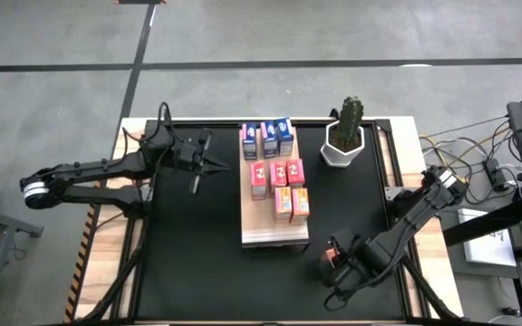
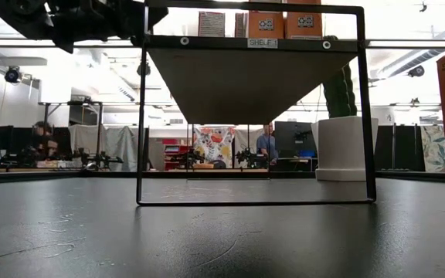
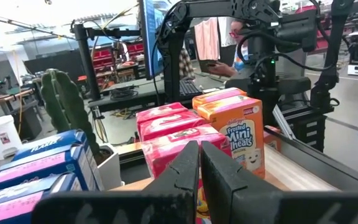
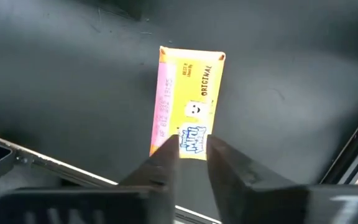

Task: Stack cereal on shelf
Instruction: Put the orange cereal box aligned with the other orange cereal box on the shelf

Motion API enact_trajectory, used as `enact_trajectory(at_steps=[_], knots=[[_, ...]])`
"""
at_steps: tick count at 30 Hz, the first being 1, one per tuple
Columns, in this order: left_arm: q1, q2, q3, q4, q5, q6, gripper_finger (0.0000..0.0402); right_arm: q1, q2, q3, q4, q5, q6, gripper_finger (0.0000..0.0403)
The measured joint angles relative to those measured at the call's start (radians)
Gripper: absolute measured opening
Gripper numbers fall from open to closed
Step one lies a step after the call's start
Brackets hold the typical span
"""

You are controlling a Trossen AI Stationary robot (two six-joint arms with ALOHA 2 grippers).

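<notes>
Black matting covers the desk [image 1: 188, 263], where a long light wood shelf [image 1: 275, 237] is raised on a black frame. Eight small cardboard cereal boxes [image 1: 277, 172], blue, pink-red and orange, are stood on it. A ninth, orange box [image 4: 189, 102] stands below the right tool [image 4: 190, 155] near the front right. The left tool [image 1: 226, 164], closed and empty, is held beside the shelf. A white-potted cactus [image 1: 344, 134] stands behind.

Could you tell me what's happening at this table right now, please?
The right hand is over the black mat near the shelf, its fingers above an orange cereal box. Eight cereal boxes already stand in rows on the shelf. The left hand, shut and empty, waits beside the shelf.
</notes>
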Motion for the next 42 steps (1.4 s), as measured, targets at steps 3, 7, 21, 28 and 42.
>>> enact_trajectory(at_steps=[3,7,21,28,42], knots=[[-0.006,0.0,0.0,0.0,0.0,0.0,0.0,0.002,0.01,0.0,0.004,0.001,0.008,0.0108],[-0.006,0.0,0.0,0.0,0.0,0.009,0.0,0.002,0.025,0.0,0.016,0.009,0.012,0.0183],[-0.006,0.0,0.0,0.001,-0.001,0.023,0.0,0.002,0.112,0.0,0.02,0.023,0.035,0.0296],[-0.006,0.0,0.0,0.001,-0.001,0.023,0.0,0.002,0.128,0.0,0.021,0.023,0.034,0.0256],[-0.006,0.0,0.0,0.001,-0.002,0.023,0.0,0.002,0.128,0.0,0.021,0.02,0.046,0.0182]])
